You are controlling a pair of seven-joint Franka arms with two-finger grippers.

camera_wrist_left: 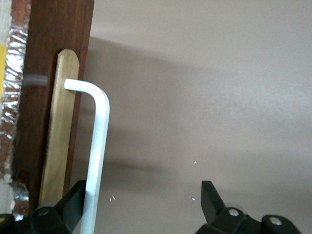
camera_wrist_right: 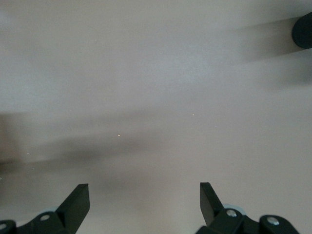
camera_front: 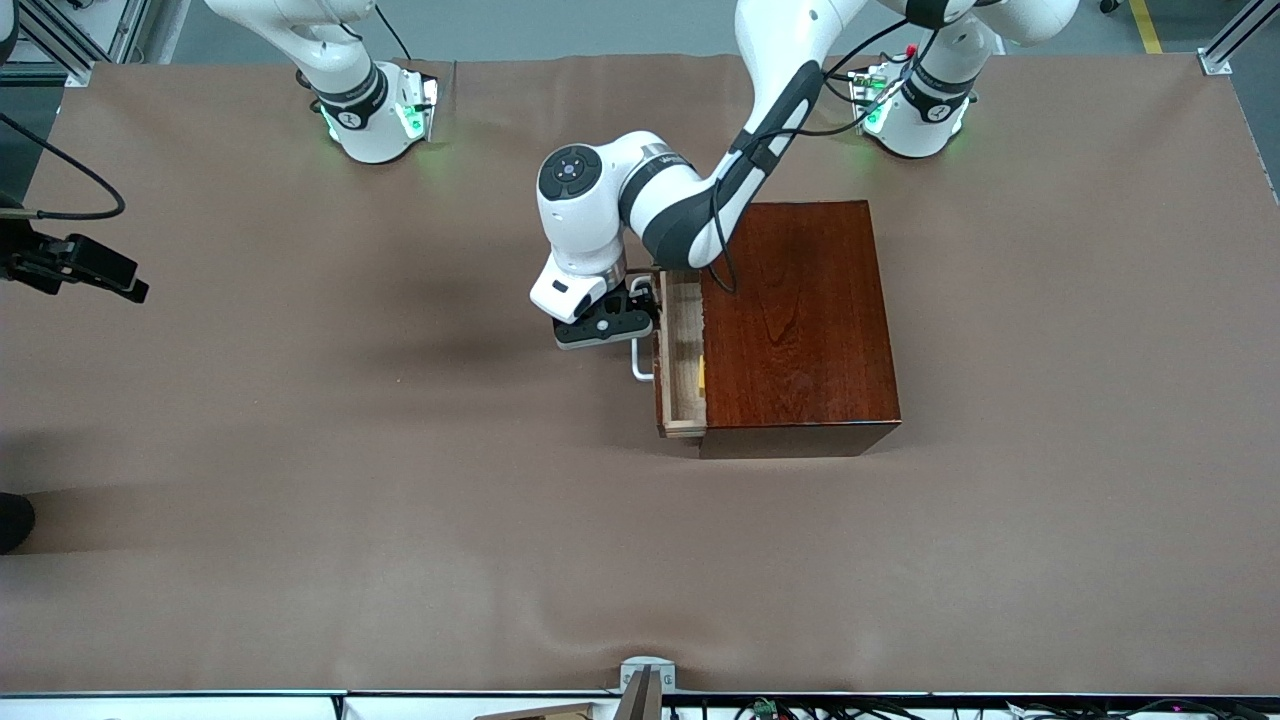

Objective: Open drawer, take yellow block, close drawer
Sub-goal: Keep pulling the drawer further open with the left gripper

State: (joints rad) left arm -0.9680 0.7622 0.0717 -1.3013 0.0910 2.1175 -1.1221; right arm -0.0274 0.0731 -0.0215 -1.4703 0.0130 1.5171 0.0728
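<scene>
Brown cloth covers the big table (camera_front: 400, 480) from edge to edge. Near the middle of the front view sits a shiny dark red wooden box (camera_front: 800, 320). Its drawer (camera_front: 682, 350) is pulled out a little way toward the right arm's end of the table, so a thin strip of pale wood shows. At the edge of that strip, right by the box, a tiny bit of the yellow block (camera_front: 701, 375) peeks out from inside the drawer.

The left arm reaches down from the upper right of the front view. The left gripper (camera_front: 640, 312) is at the white handle (camera_front: 641, 362) on the drawer's front. In the left wrist view its two black fingers (camera_wrist_left: 73, 202) stand wide apart, with the white bar (camera_wrist_left: 95, 146) running between them, close by one finger. They are not squeezing the bar.

The right arm waits. The right gripper (camera_wrist_right: 144, 200) hangs over bare brown cloth, its fingers (camera_wrist_right: 78, 197) spread wide apart and holding nothing.
</scene>
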